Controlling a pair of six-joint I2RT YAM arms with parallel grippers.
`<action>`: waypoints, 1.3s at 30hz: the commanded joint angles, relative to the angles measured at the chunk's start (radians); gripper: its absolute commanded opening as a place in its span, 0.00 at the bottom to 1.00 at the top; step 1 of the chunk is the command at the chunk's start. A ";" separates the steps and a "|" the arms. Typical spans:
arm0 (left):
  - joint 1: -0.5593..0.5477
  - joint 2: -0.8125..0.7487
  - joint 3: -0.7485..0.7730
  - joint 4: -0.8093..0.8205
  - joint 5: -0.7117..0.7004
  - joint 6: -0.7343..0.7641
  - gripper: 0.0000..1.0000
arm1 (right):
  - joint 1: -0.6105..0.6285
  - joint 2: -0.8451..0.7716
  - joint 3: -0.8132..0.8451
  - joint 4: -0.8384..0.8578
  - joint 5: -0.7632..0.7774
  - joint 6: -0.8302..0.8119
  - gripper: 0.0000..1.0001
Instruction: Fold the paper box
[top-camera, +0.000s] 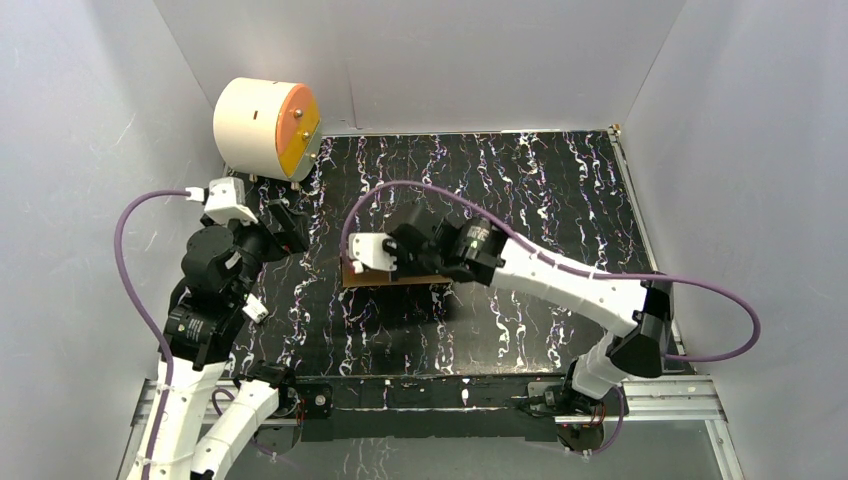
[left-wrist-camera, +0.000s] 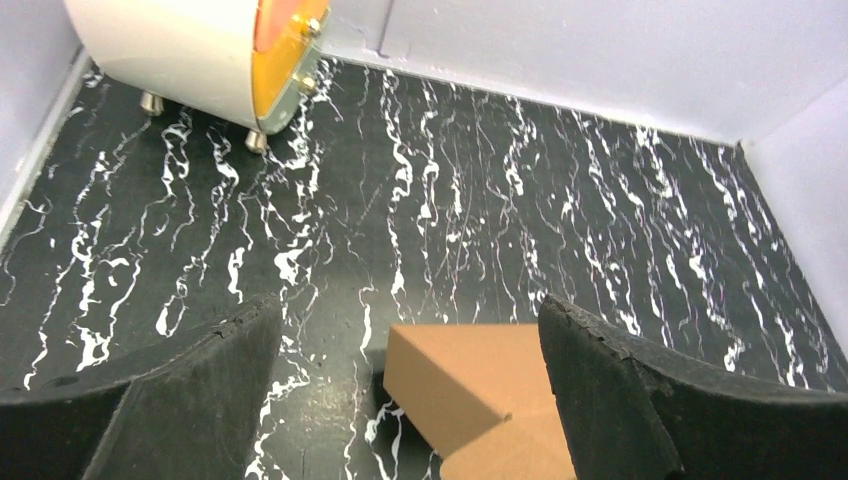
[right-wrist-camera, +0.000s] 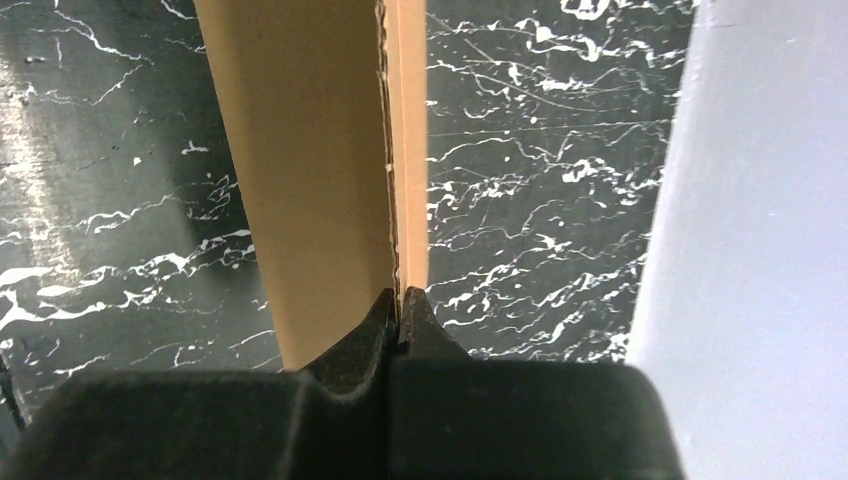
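The paper box (top-camera: 400, 279) is a small brown cardboard box lying mid-table, mostly hidden under my right arm. My right gripper (top-camera: 358, 268) is at about the middle of its length. In the right wrist view its fingertips (right-wrist-camera: 382, 318) are pressed together on a thin cardboard edge where two panels of the box (right-wrist-camera: 310, 180) meet. My left gripper (top-camera: 285, 228) hovers left of the box, open and empty. In the left wrist view the left gripper (left-wrist-camera: 410, 310) is spread wide, and a corner of the box (left-wrist-camera: 470, 375) shows beyond, between the fingers, apart from them.
A cream cylinder with an orange face (top-camera: 262, 125) stands on small feet at the back left corner; it also shows in the left wrist view (left-wrist-camera: 200, 50). Grey walls close in the black marbled table (top-camera: 560, 200) on three sides.
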 joint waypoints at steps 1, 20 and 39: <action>0.004 0.035 0.027 -0.079 0.124 0.036 0.96 | -0.104 0.061 0.103 -0.184 -0.251 -0.007 0.00; 0.004 0.110 0.040 -0.088 0.195 0.066 0.95 | -0.319 0.325 0.554 -0.442 -0.573 -0.101 0.00; 0.004 0.088 0.114 -0.185 0.278 0.066 0.95 | -0.320 0.271 0.584 -0.551 -0.633 -0.062 0.00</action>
